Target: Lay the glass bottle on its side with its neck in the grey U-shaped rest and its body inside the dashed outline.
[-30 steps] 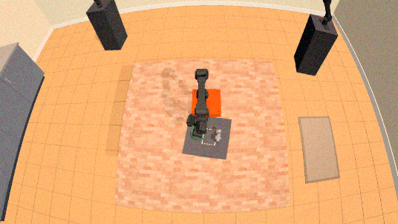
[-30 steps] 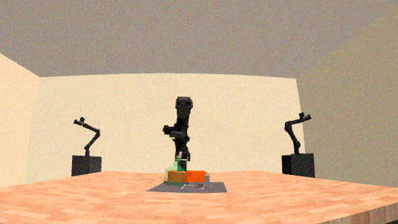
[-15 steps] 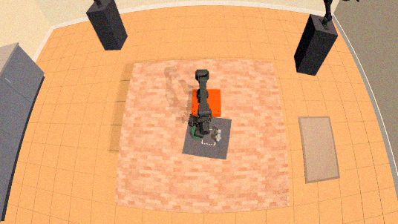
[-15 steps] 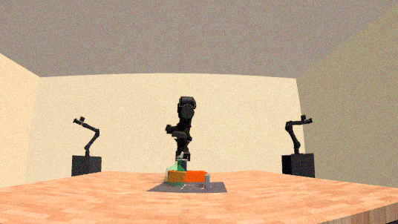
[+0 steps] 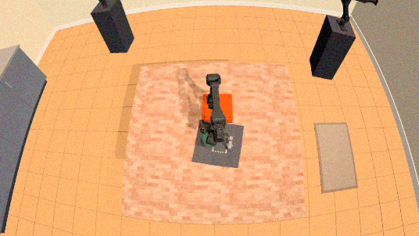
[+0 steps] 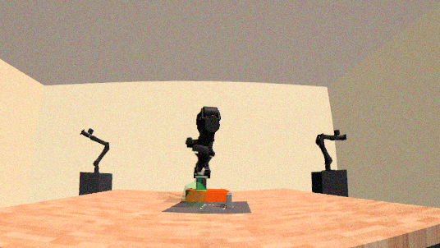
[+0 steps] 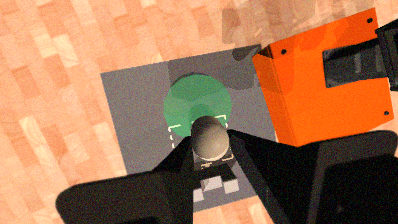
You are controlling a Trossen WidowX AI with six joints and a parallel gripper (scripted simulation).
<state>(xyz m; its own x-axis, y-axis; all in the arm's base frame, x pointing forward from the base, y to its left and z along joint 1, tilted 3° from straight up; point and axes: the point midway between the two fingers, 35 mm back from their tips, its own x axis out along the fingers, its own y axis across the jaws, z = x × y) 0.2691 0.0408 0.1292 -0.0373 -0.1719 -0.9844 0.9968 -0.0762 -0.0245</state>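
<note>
the gripper [image 6: 202, 176] [image 7: 209, 137] is holding the green glass bottle [image 5: 205, 139] [image 6: 194, 194] [image 7: 197, 97] by its neck, and the bottle leans above the dark mat [image 5: 230, 158] [image 6: 240, 208] [image 7: 137, 145], near the grey rest [image 5: 230, 142] [image 6: 229, 199].

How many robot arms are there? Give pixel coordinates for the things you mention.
3: one on the orange base [image 5: 229, 98] [image 6: 217, 195] [image 7: 300, 100], two on dark pedestals [image 5: 113, 31] [image 5: 332, 51] [image 6: 95, 184] [image 6: 328, 184] behind it, left and right in the exterior view.

On the desk [image 5: 215, 187] [image 6: 222, 227] [image 7: 45, 150], seen from the front, the mat [image 5: 199, 156] [image 6: 176, 208] [image 7: 130, 115] lies before the base [image 5: 228, 101] [image 6: 217, 195] [image 7: 310, 100], bearing the outline [image 5: 220, 151] [image 6: 211, 204] [image 7: 170, 136] with the rest [image 5: 230, 142] [image 6: 229, 199] [image 7: 212, 183] to its right.
</note>
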